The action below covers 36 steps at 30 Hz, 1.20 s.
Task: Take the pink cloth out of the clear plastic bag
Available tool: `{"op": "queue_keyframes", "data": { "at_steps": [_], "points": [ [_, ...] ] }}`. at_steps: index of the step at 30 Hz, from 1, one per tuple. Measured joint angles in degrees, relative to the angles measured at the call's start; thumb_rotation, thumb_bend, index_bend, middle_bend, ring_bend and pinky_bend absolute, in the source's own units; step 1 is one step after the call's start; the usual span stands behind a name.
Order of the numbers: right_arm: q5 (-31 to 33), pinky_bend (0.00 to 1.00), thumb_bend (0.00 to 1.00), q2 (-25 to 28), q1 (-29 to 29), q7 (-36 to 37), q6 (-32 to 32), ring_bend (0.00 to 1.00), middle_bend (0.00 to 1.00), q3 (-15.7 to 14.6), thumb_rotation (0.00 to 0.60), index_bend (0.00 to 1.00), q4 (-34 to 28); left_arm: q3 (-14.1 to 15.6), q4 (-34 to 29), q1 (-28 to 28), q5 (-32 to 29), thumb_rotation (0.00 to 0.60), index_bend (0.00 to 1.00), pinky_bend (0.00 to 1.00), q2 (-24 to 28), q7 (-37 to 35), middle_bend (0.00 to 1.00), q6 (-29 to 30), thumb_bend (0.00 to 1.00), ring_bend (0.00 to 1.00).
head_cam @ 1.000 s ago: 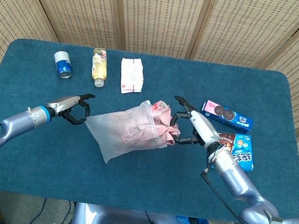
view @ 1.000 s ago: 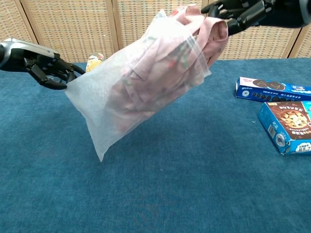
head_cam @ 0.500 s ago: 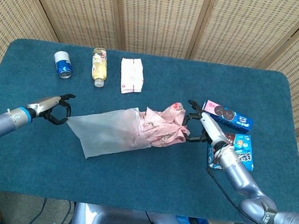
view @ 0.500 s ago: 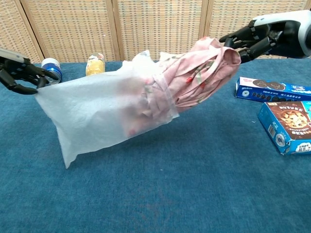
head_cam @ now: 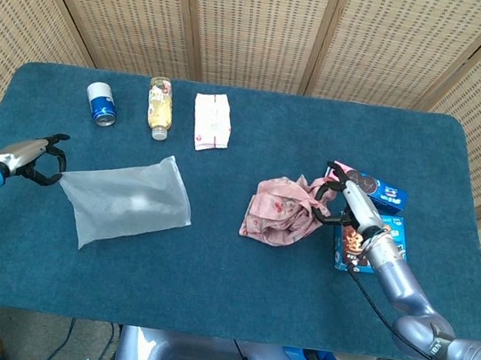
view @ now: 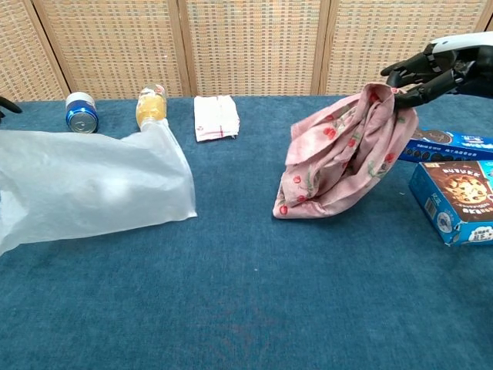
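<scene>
The pink cloth (head_cam: pixel 281 218) (view: pixel 339 158), printed with red cherries, is fully outside the bag and hangs bunched from my right hand (head_cam: pixel 337 198) (view: pixel 431 72), which grips its upper corner; its lower folds touch the table. The clear plastic bag (head_cam: pixel 126 198) (view: pixel 86 189) looks empty and is stretched out at the left, held by one corner in my left hand (head_cam: pixel 34 161). In the chest view only a fingertip of the left hand (view: pixel 6 104) shows at the frame edge. Cloth and bag are well apart.
On the blue table (head_cam: pixel 229 275) a blue can (head_cam: pixel 102 103), a yellow bottle (head_cam: pixel 160 106) and a white packet (head_cam: pixel 212 121) stand along the far edge. Two blue cookie boxes (head_cam: pixel 371 186) (head_cam: pixel 382 243) lie right beside my right hand.
The hands have moved apart: the left drew the bag leftward, the right drew the cloth rightward. The cloth has slid fully out of the bag, which now hangs flat and empty.
</scene>
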Motion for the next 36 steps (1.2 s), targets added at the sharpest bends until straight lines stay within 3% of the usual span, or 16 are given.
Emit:
{"op": "queue_keyframes", "data": {
  "at_steps": [3, 4, 6, 8, 10, 12, 14, 16, 17, 18, 22, 25, 29, 36],
  "points": [
    [0.1, 0.0, 0.72, 0.0, -0.1, -0.8, 0.0, 0.0, 0.0, 0.0, 0.6, 0.74, 0.1, -0.6, 0.3, 0.6, -1.0, 0.6, 0.81, 0.0, 0.5, 1.1, 0.0, -0.6, 0.8, 0.0],
    [0.2, 0.0, 0.72, 0.0, -0.1, -1.1, 0.0, 0.0, 0.0, 0.0, 0.6, 0.72, 0.1, -0.8, 0.4, 0.8, -1.3, 0.6, 0.76, 0.0, 0.6, 1.4, 0.0, -0.7, 0.8, 0.0],
    [0.0, 0.0, 0.68, 0.1, -0.2, -1.9, 0.3, 0.0, 0.0, -0.1, 0.6, 0.63, -0.1, -1.2, 0.4, 1.1, -1.6, 0.6, 0.55, 0.0, 0.8, 2.3, 0.0, -1.0, 0.8, 0.0],
    [-0.5, 0.0, 0.45, 0.2, -0.3, -2.9, 0.9, 0.0, 0.0, -0.2, 0.6, 0.33, -0.3, -1.4, 0.2, 1.1, -1.8, 0.6, 0.16, 0.0, 1.0, 3.3, 0.0, -1.9, 0.8, 0.0],
    [-1.6, 0.0, 0.24, 0.5, -0.5, -4.3, 2.1, 0.0, 0.0, -0.4, 0.6, 0.1, -0.5, -1.6, 0.2, 1.2, -2.2, 0.6, 0.01, 0.0, 1.2, 4.2, 0.0, -2.6, 0.79, 0.0],
    [-3.1, 0.0, 0.1, 0.9, -0.9, -6.3, 3.7, 0.0, 0.0, -0.8, 0.6, 0.01, -0.8, -2.1, 0.4, 1.4, -3.2, 0.6, 0.0, 0.0, 1.5, 6.1, 0.0, -3.1, 0.73, 0.0],
    [-4.7, 0.0, 0.01, 1.4, -1.4, -8.9, 5.9, 0.0, 0.0, -1.3, 0.6, 0.0, -0.9, -2.7, 0.8, 1.9, -4.8, 0.6, 0.0, 0.0, 1.8, 8.8, 0.0, -3.2, 0.5, 0.0],
    [-6.1, 0.0, 0.0, 1.8, -1.9, -12.0, 8.7, 0.0, 0.0, -1.8, 0.6, 0.0, -0.7, -3.6, 0.9, 2.6, -6.8, 0.6, 0.0, 0.0, 2.1, 12.0, 0.0, -2.8, 0.25, 0.0],
    [-6.9, 0.0, 0.0, 2.0, -2.3, -13.8, 10.2, 0.0, 0.0, -2.1, 0.6, 0.0, -0.6, -4.2, 0.9, 3.2, -8.5, 0.6, 0.0, 0.0, 2.3, 14.6, 0.0, -2.3, 0.15, 0.0],
    [-8.1, 0.0, 0.0, 2.2, -2.8, -16.4, 12.5, 0.0, 0.0, -2.5, 0.6, 0.0, -0.4, -4.7, 0.8, 3.7, -9.8, 0.6, 0.0, 0.0, 2.5, 16.9, 0.0, -1.7, 0.11, 0.0],
    [-12.1, 0.0, 0.0, 3.2, -5.2, -25.1, 20.9, 0.0, 0.0, -4.0, 0.6, 0.0, 0.3, -6.9, -1.2, 6.1, -16.9, 0.6, 0.0, 0.0, 3.6, 28.9, 0.0, 2.5, 0.08, 0.0],
    [-16.1, 0.0, 0.0, 4.1, -8.1, -28.0, 27.3, 0.0, 0.0, -5.3, 0.6, 0.0, 0.8, -8.8, -5.2, 8.7, -22.9, 0.6, 0.0, 0.0, 4.8, 39.5, 0.0, 9.1, 0.07, 0.0],
    [-21.9, 0.0, 0.0, 5.1, -12.7, -28.5, 34.9, 0.0, 0.0, -7.2, 0.6, 0.0, 1.9, -11.1, -12.7, 13.3, -28.1, 0.6, 0.0, 0.0, 6.0, 52.3, 0.0, 22.8, 0.07, 0.0],
    [-31.9, 0.0, 0.0, 4.7, -19.3, -25.4, 45.9, 0.0, 0.0, -10.8, 0.6, 0.0, 5.5, -13.0, -26.6, 24.7, -29.2, 0.6, 0.0, 0.0, 6.3, 62.8, 0.0, 48.4, 0.07, 0.0]
  ]
}}
